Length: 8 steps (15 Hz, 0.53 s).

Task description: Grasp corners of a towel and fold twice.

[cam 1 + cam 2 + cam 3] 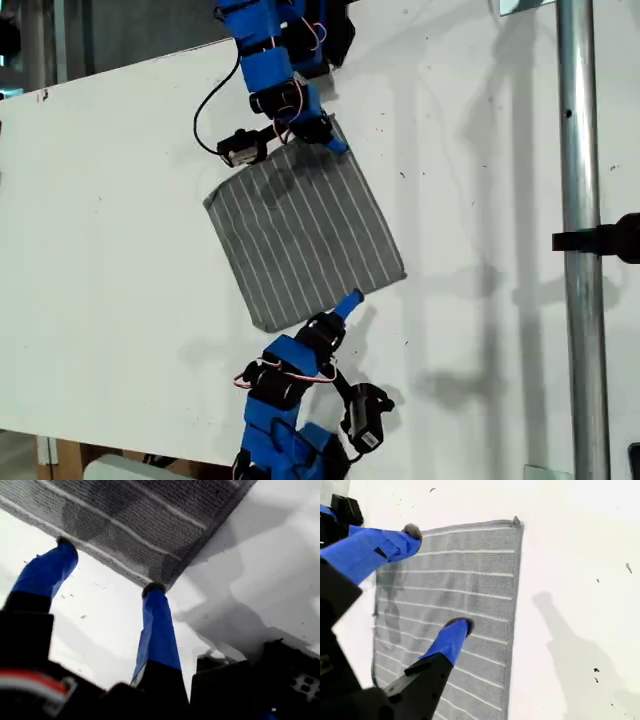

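The grey towel with thin white stripes lies flat and unfolded on the white table. My first gripper comes from the exterior view's bottom. It is open, its fingertips hover above the towel's near edge, and a corner lies just beside one tip. My second gripper comes from the exterior view's top. It is open over the towel, with one fingertip at a corner and the other on the cloth. Another corner lies bare.
A vertical metal pole with a black clamp stands at the exterior view's right. White table stretches on both sides of the towel. Black camera modules and cables hang off both arms.
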### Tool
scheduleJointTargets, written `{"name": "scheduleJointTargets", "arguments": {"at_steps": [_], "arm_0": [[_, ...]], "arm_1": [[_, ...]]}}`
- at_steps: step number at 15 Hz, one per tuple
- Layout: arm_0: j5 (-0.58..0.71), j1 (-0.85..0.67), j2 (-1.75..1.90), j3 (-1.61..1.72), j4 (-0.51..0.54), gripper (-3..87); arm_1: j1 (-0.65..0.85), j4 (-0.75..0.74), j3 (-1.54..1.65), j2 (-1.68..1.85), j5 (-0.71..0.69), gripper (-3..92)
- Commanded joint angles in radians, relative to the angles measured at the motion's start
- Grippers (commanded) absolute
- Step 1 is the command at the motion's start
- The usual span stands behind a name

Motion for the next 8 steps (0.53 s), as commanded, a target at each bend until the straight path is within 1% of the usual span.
{"name": "scheduleJointTargets", "arguments": {"at_steps": [1, 4, 7, 8], "arm_0": [[-0.014, 0.005, 0.008, -0.058, 0.008, 28.6], [-0.02, 0.002, 0.003, -0.058, 0.009, 28.6], [-0.025, -0.003, 0.0, -0.057, 0.015, 28.5], [-0.028, -0.003, -0.002, -0.057, 0.018, 28.4]], "arm_1": [[0.058, -0.04, -0.018, -0.044, -0.034, 30.6], [0.08, -0.069, -0.026, -0.08, -0.064, 29.6], [0.066, -0.143, -0.026, -0.094, -0.104, 22.1], [0.054, -0.164, -0.034, -0.097, -0.107, 21.0]]}}
